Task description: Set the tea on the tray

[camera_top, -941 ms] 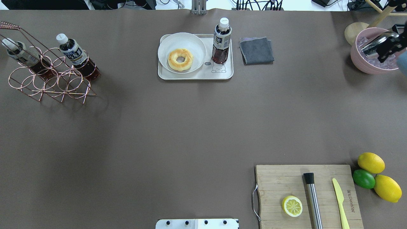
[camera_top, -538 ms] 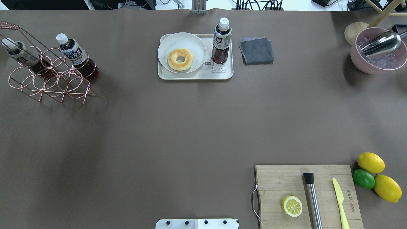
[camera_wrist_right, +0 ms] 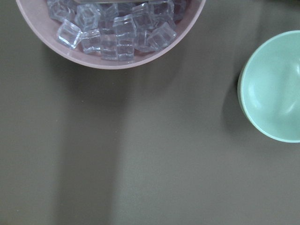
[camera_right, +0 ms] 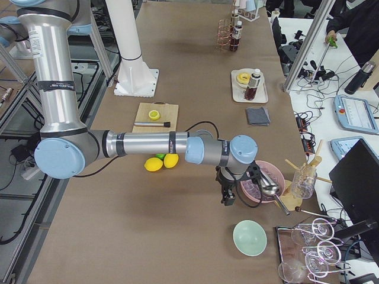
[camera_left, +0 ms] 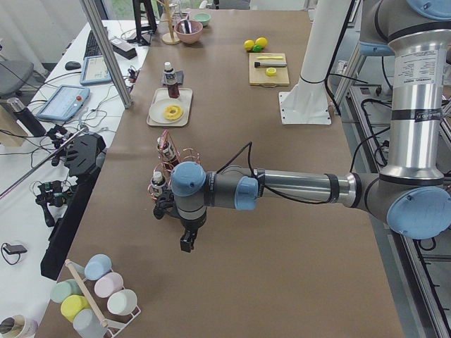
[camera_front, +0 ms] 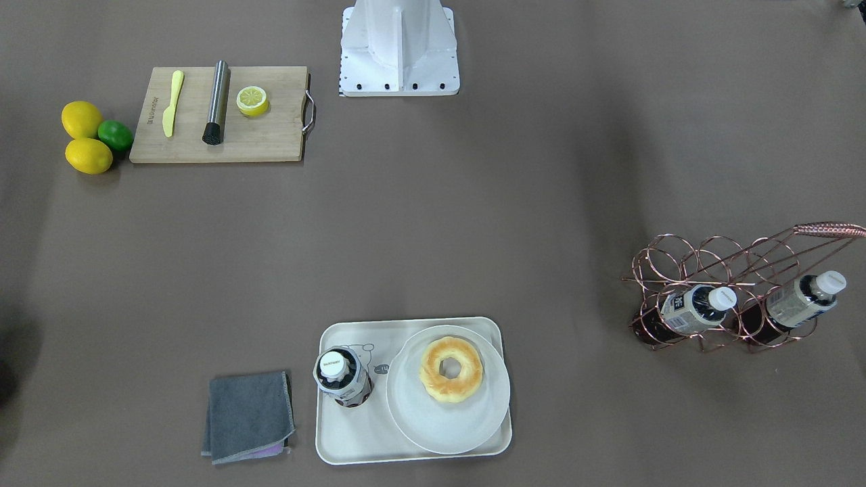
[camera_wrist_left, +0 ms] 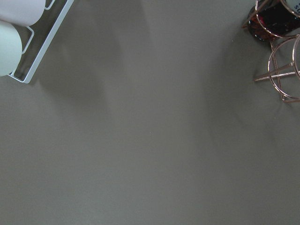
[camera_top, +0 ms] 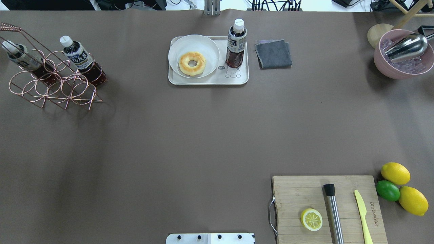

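One tea bottle [camera_top: 236, 42] stands upright on the cream tray [camera_top: 206, 81], beside its bear drawing; it also shows in the front view [camera_front: 343, 377] on the tray [camera_front: 352, 443]. Two more tea bottles [camera_top: 78, 57] [camera_top: 23, 60] lean in a copper wire rack [camera_top: 54, 91]. My left gripper [camera_left: 187, 241] hangs over bare table past the rack's end, and I cannot tell whether it is open or shut. My right gripper [camera_right: 227, 198] hangs beside the pink bowl [camera_right: 257, 183], and I cannot tell whether it is open or shut. Both wrist views show no fingers.
A round plate [camera_top: 176, 57] with a doughnut [camera_top: 192, 63] fills the tray's left part. A grey cloth [camera_top: 273, 54] lies to its right. The pink bowl [camera_top: 381, 64] holds ice and a metal scoop. A cutting board [camera_top: 291, 189], lemons [camera_top: 395, 173] and a mint bowl [camera_wrist_right: 276, 89] are on my right.
My right gripper, over the pink bowl 0.9 s ago, has left the overhead view past the right edge. The tea bottle, tray and rack have not moved.
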`<state>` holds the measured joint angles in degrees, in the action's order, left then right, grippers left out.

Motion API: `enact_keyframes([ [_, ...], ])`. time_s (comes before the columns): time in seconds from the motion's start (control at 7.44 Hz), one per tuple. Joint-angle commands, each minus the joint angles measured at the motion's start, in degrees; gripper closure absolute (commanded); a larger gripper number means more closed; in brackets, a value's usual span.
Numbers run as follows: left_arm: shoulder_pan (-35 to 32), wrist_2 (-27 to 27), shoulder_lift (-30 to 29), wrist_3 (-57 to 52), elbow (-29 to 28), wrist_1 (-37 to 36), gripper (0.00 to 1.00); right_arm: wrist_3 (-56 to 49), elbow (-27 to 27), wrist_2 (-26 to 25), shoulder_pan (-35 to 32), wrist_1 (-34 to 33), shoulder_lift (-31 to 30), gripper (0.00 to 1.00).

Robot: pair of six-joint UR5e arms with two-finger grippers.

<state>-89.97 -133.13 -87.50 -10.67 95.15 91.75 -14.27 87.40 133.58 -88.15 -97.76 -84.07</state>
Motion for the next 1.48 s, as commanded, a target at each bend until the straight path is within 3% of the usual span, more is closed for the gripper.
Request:
enact_keyframes([
  [0.0, -0.1, 0.0, 0.3, -0.1, -0.1, 0.0, 0.02, -1.5, -1.5, 1.0, -0.7, 1.2, -0.8, 0.0],
  [1.34, 0.0, 0.1, -0.4, 0.0, -0.5, 0.0, 0.02, -2.0, -1.1, 1.7, -2.6, 1.0, -0.4, 0.0],
])
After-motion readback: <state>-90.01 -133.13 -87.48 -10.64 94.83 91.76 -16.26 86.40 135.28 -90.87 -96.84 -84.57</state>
